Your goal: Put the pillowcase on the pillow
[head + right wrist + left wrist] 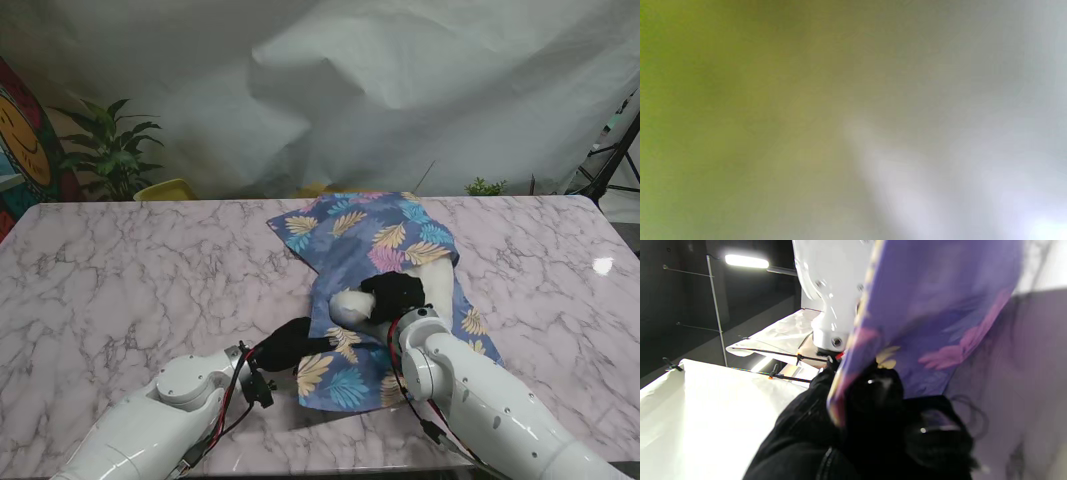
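The stand camera looks down on the blue leaf-patterned fabric pillowcase (385, 300); the left wrist camera sees it very near; the right wrist camera is blurred.

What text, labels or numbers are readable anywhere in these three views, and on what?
None readable.
Pillowcase: leaf print only, no lettering.
Round yellow face sign at the far left edge: a drawing, no words visible.
Arms and both hands, left hand and right hand: no markings show.
Right wrist view: fully blurred, nothing can be made out.
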Available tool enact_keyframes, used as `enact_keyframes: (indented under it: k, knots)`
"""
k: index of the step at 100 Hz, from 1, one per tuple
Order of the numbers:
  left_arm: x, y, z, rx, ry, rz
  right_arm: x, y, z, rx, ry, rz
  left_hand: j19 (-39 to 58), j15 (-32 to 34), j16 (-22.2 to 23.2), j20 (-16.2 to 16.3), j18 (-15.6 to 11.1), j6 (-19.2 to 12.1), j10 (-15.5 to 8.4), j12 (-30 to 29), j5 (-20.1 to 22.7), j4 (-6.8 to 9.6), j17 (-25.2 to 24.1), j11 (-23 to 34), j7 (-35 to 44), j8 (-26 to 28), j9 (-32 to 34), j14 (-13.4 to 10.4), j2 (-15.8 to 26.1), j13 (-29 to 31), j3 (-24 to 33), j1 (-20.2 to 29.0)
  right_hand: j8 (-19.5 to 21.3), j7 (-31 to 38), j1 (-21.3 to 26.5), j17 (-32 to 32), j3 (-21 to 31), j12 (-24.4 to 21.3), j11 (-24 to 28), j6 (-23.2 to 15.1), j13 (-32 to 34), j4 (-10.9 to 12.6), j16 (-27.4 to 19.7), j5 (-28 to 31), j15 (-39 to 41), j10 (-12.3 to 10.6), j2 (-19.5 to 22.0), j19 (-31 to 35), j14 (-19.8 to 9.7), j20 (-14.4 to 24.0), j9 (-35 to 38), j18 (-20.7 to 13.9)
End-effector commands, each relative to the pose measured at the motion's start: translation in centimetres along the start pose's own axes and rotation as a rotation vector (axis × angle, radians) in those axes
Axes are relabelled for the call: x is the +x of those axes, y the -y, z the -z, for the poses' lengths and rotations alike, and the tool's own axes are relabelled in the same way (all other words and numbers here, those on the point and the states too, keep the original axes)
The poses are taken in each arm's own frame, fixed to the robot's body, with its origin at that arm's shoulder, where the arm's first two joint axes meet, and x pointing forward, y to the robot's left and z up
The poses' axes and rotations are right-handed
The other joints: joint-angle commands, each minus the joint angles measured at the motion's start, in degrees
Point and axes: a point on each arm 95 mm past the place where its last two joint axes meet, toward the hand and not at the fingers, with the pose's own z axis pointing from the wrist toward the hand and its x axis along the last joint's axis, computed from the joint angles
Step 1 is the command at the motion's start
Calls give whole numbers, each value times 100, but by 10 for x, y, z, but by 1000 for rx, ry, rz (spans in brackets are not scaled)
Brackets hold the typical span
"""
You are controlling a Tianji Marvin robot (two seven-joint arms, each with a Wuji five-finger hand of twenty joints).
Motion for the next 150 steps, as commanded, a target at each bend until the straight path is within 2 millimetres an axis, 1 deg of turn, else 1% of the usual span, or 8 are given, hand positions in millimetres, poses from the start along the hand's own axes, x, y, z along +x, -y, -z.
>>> enact_keyframes:
  k: [1,32,56,66,72,85,128,150]
  knots:
    - [10,-11,-3,-53,-47,3,-16,10,-5,31,65,36,992,375,43,124,-724,-726,179,44,303,-33,314,282,481,136,160,16,104,194,146,344,-256,91,1126,470,985,-260,-436,155,475,369,466,695,1347,266,373,988,-372,436,219,-2517]
    - [9,-22,1,-136,-67,-13,-27,-3,-20,-130,281,36,996,391,34,112,-705,-715,162,52,321,-48,314,303,504,158,185,5,74,203,166,344,-498,42,1230,575,878,-332,-478,279,487,396,643,737,1928,336,452,1258,-567,699,265,-2888]
    - [2,-20,0,-174,-17,-47,-21,-4,-6,-171,113,29,922,357,23,71,-644,-679,182,45,274,-44,295,264,448,137,118,62,120,107,166,344,-260,52,1127,506,859,-270,-463,-110,484,388,481,721,1675,79,482,1050,-603,545,190,-2579]
    - [9,-13,3,-234,3,-67,-20,1,0,-166,37,35,359,-337,41,89,0,-712,183,-207,-22,150,-978,-267,-91,-209,-366,856,525,-969,-341,342,-98,40,1058,468,893,-245,-475,-319,487,367,397,726,1509,-60,486,949,-611,400,162,-2361]
    - [17,-9,5,-254,-7,-69,-20,3,3,-166,2,50,-513,-1116,312,747,425,-732,132,-668,-351,342,-2357,-962,-717,-291,-972,1403,747,-2229,-1312,188,-34,23,993,450,925,-249,-495,-453,486,355,352,744,1418,-161,460,906,-620,320,177,-2258]
    - [37,2,10,-263,-80,-158,-23,11,10,-152,-52,69,-1620,-2443,-7,1526,201,-739,124,-1161,-761,331,-3622,-1893,-1909,-234,-2064,1414,943,-3542,-1593,-1679,34,-3,859,432,1018,-266,-562,-620,488,316,314,739,1336,-292,414,864,-682,220,230,-2203]
    - [93,12,18,-51,-386,-120,-28,42,22,-62,-176,106,-1066,-2192,-58,1426,483,-1025,168,-1124,783,319,-2782,-1575,-1019,18,-591,1785,1266,-2501,-1584,-2165,66,-23,621,349,1197,-254,-698,-973,491,244,157,766,922,-570,310,561,-760,-36,298,-1995]
    - [96,20,-8,138,-256,-426,-22,39,28,-95,-244,120,-2776,-3663,-715,951,773,-1178,-8,-1602,111,291,-4360,-2400,-1611,-265,-1606,1544,1432,-3625,-1575,-1118,59,-70,387,-218,1277,-177,-828,-1239,480,192,-439,674,-753,-745,292,-624,-693,-571,43,-1026]
